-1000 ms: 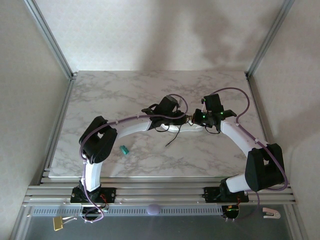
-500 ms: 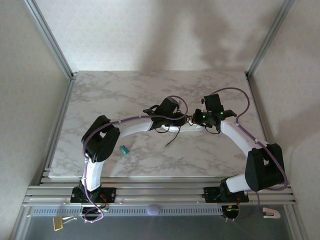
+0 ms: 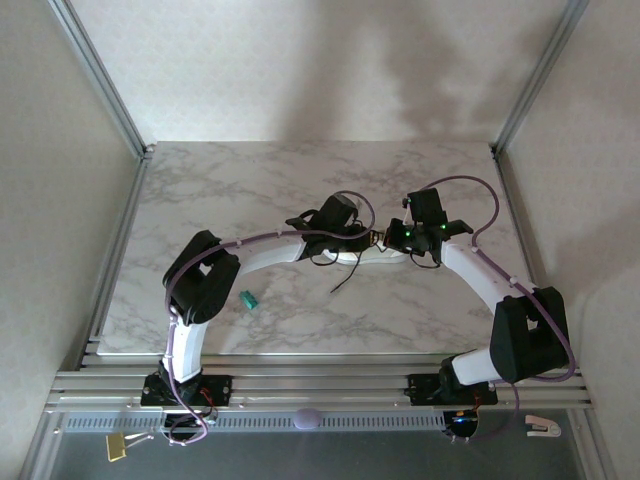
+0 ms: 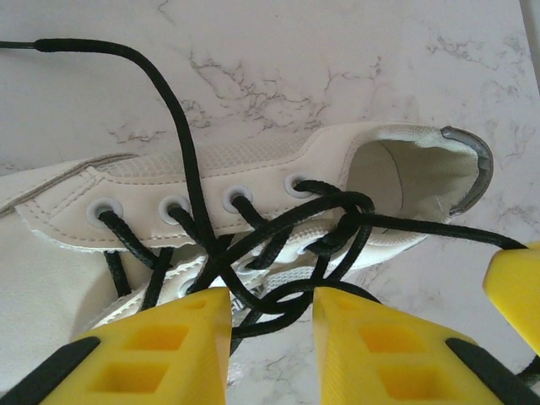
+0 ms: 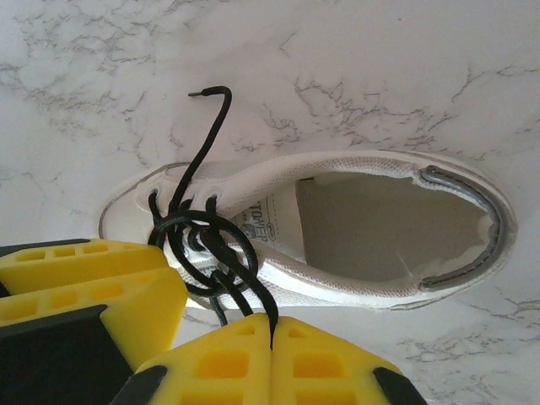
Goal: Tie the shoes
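A small white sneaker [image 4: 253,173] sits upright on the marble table, its black laces [image 4: 350,207] tangled into loose loops over the eyelets. My left gripper [image 4: 272,329] is open just beside the eyelets. A lace loop crosses the gap between its yellow fingers without being pinched. My right gripper [image 5: 272,337] is shut on a black lace strand [image 5: 202,240] coming off the knot, next to the shoe [image 5: 363,228] opening. From above, the left gripper [image 3: 352,240] and right gripper [image 3: 398,238] meet over the shoe [image 3: 362,256].
A tiny teal object [image 3: 248,299] lies on the table [image 3: 250,190] left of the shoe. One free lace end [image 3: 340,285] trails toward the near edge. Metal frame posts stand at the table's back corners.
The left arm's elbow has shifted slightly to the right. Both grippers stay at the shoe and the right grip on the lace is unchanged.
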Tool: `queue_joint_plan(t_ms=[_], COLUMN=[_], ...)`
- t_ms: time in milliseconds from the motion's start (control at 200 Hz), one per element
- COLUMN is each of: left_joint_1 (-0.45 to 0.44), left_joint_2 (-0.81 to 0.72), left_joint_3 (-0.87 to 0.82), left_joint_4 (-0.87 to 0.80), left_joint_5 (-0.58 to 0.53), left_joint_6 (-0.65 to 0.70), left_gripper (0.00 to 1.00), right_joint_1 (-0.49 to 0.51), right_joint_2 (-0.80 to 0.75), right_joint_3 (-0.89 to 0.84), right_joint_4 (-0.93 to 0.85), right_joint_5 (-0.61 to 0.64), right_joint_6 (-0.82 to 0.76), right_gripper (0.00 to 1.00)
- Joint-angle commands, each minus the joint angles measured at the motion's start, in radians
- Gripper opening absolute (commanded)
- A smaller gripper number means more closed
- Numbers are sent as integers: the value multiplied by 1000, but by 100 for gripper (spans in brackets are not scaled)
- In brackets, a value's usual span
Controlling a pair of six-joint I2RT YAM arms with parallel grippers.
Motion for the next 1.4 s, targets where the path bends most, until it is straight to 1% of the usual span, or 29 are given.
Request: queue_joint_plan(t_ms=[0,581,751,921,1036,1301,1396], left_joint_1=[10,22,23,23,23,22,24], left_joint_2=[22,64,78,102,108,78,52], left_joint_3=[26,49,75,90,97,100,85], left_joint_4=[-19,-14,-17,-29,-28,-11,8], left_joint_5=[-32,-18,-8,1,4,21,26], left_joint_6=[-19,-40,-43,-45,-46,-15,-4], left_gripper=[31,31,28,24,19,4,1], right_joint_1=[-6,-6,-6,-5,-6,-6,-6], right_joint_2=[-1,0,1,-1,-1,0,2], right_joint_3=[-12,-15,-18,-20,-20,-17,-15], right_joint_4=[9,13,16,14,15,13,9], right_joint_5=[-10,-13,-15,-13,-12,-13,-10], right_joint_6=[-7,-6,-4,-4,-6,-5,-7], right_gripper=[0,0,0,0,0,0,0])
